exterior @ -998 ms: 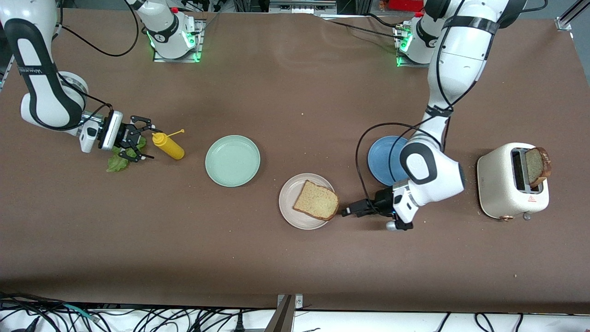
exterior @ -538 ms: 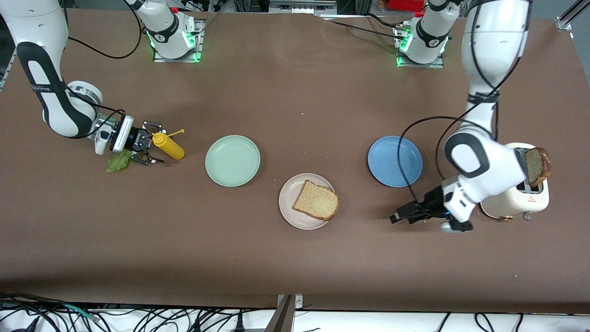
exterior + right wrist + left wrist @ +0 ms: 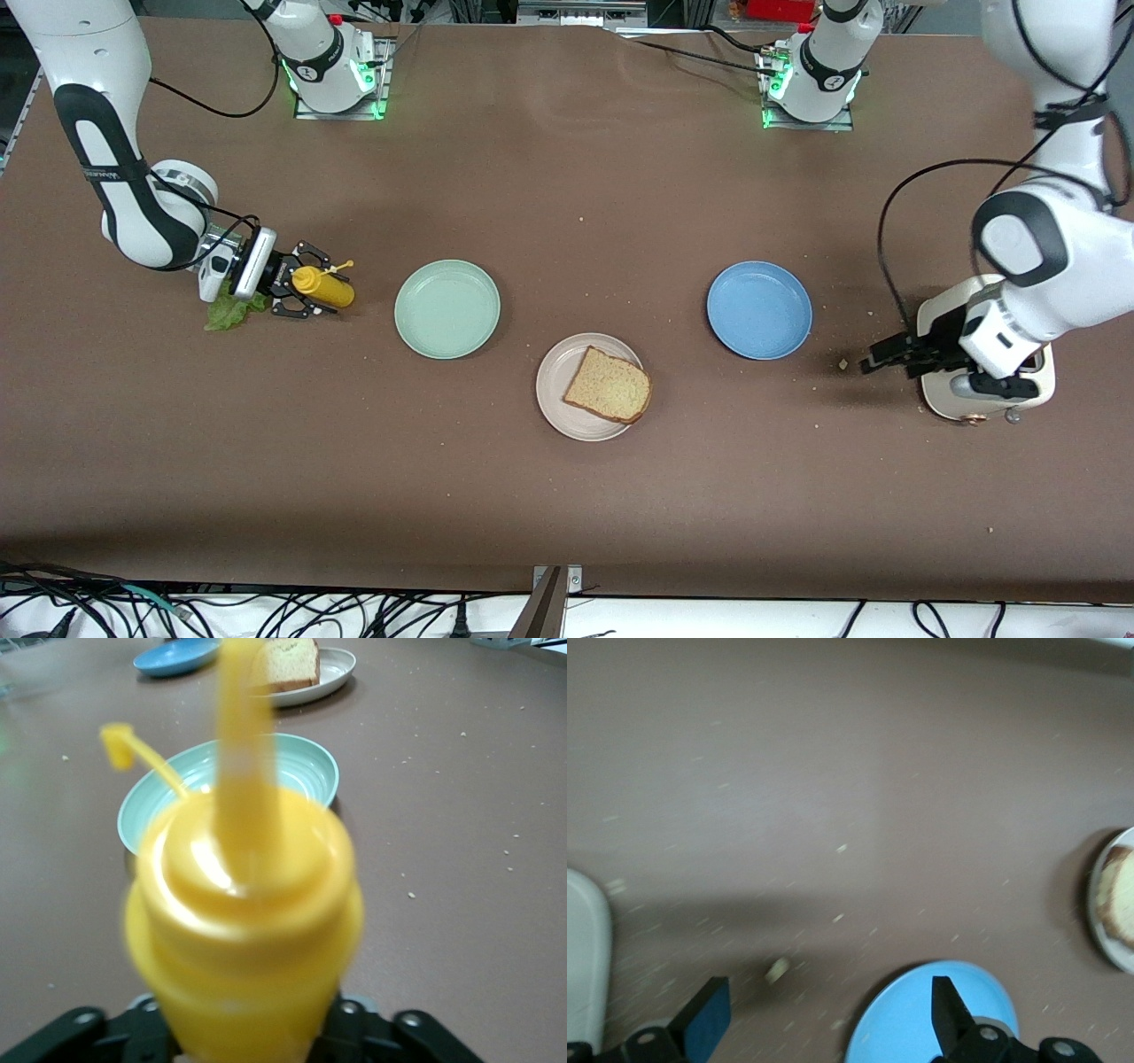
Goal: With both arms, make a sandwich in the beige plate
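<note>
A brown table [image 3: 567, 496] carries a white toaster [image 3: 941, 312], where the left gripper [image 3: 873, 363] hangs with jaws spread wide, well apart from the beige plate [image 3: 554, 403] holding one bread slice [image 3: 609, 385]. Toward the right arm's end, the right gripper [image 3: 306, 292] straddles a yellow mustard bottle [image 3: 323, 285], beside a lettuce leaf [image 3: 226, 312].

The worktop [image 3: 567, 177] looks matt brown and crumb-speckled. The yellow bottle [image 3: 244, 930] is glossy plastic. The bread slice [image 3: 608, 385] looks porous.
</note>
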Action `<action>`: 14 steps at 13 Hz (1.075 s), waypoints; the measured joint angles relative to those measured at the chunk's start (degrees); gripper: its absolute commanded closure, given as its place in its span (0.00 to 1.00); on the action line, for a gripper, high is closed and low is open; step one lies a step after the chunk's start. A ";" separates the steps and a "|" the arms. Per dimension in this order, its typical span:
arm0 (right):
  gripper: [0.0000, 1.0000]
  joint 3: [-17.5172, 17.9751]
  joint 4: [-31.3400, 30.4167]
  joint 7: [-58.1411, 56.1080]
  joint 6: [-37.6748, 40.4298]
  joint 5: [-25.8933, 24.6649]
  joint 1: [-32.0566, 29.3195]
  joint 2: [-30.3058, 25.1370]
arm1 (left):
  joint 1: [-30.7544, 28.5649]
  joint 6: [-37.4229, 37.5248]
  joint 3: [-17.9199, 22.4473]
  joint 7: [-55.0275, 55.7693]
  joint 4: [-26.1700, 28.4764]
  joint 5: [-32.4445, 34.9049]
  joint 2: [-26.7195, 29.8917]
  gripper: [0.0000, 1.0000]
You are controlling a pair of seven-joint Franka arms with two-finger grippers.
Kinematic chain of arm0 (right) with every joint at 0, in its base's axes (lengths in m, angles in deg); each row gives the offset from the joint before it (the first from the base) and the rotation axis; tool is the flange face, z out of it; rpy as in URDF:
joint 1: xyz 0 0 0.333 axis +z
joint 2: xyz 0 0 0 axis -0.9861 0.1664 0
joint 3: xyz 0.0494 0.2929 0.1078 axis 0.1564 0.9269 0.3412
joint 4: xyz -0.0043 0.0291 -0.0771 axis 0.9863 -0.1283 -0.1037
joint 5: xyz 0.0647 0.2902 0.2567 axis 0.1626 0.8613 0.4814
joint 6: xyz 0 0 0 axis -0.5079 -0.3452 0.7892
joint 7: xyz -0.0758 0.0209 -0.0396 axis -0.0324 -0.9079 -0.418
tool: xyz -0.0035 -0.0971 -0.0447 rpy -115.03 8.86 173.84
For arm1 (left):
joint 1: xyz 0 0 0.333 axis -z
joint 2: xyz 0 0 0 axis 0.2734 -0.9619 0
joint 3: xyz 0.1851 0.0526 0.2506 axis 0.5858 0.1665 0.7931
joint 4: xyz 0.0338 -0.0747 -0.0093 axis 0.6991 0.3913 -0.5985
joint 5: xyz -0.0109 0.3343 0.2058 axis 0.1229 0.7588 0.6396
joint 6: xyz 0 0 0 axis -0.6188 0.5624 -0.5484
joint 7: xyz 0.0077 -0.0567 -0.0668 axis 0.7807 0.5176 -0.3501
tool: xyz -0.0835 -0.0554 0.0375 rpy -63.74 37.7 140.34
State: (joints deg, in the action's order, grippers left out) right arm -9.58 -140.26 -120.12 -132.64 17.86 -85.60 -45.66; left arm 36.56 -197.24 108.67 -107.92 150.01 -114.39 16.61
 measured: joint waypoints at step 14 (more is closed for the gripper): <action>1.00 0.24 10.13 34.09 -28.37 -22.50 21.68 -2.91 | 1.65 36.77 -1.84 17.95 -20.46 21.43 6.40 0.00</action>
State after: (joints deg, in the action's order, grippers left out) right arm -9.34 -130.12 -86.03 -161.01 -4.64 -63.92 -48.58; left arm 38.20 -160.47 106.84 -89.97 129.55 -92.96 23.01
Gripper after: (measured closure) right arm 0.802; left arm 0.000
